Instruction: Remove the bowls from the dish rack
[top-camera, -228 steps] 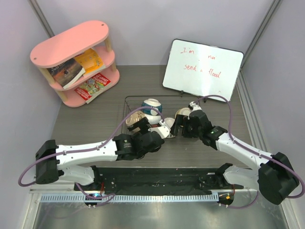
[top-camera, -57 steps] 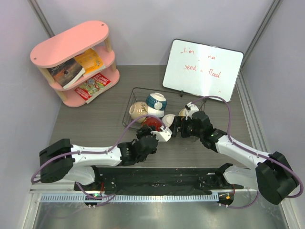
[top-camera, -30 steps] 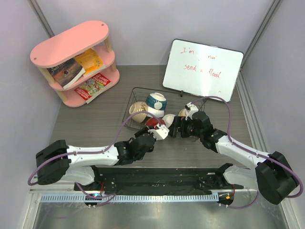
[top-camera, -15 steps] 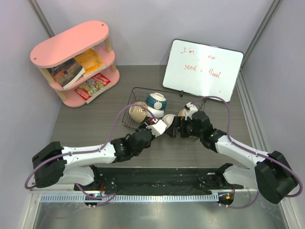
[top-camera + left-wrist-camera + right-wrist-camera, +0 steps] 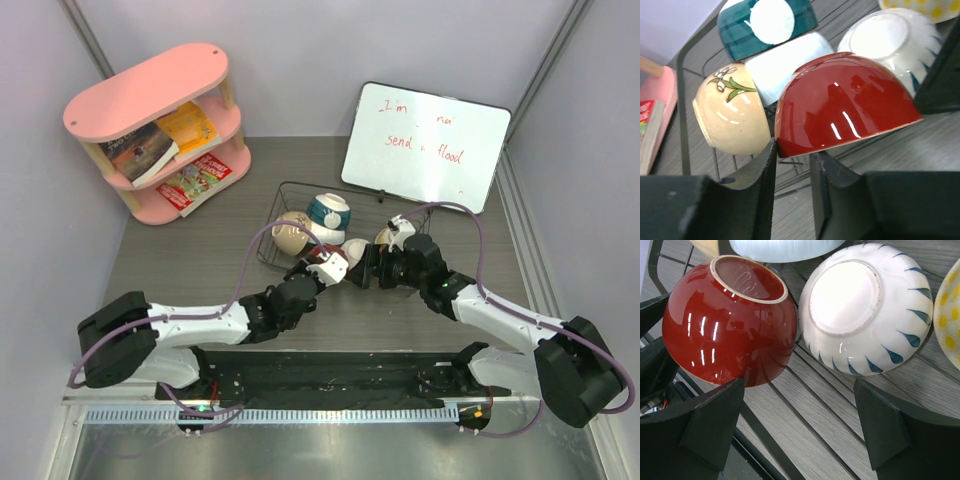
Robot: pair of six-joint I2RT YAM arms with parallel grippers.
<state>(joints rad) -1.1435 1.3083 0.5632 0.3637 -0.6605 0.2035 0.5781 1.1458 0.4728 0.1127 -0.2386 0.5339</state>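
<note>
The black wire dish rack [image 5: 283, 192] holds the bowls. A red bowl [image 5: 845, 100] lies mouth-down at its near edge, beside a cream bowl [image 5: 730, 117], a blue-and-white banded bowl [image 5: 770, 25], a white ribbed bowl [image 5: 865, 310] and a yellow patterned bowl [image 5: 947, 315]. My left gripper [image 5: 794, 147] has its jaws narrowly apart at the red bowl's near rim. One finger is against the outer wall and the other just under the edge; a firm pinch does not show. My right gripper [image 5: 800, 385] stands wide open above the rack floor, between the red and ribbed bowls, holding nothing.
A whiteboard [image 5: 425, 140] with red writing leans behind the rack on the right. A pink shelf [image 5: 160, 110] holding books stands at the back left. The two grippers face each other closely across the red bowl [image 5: 322, 260].
The left gripper has crept a little further in at the red bowl's rim, and the left elbow has shifted. The bowls have jostled slightly. The right arm has stayed still.
</note>
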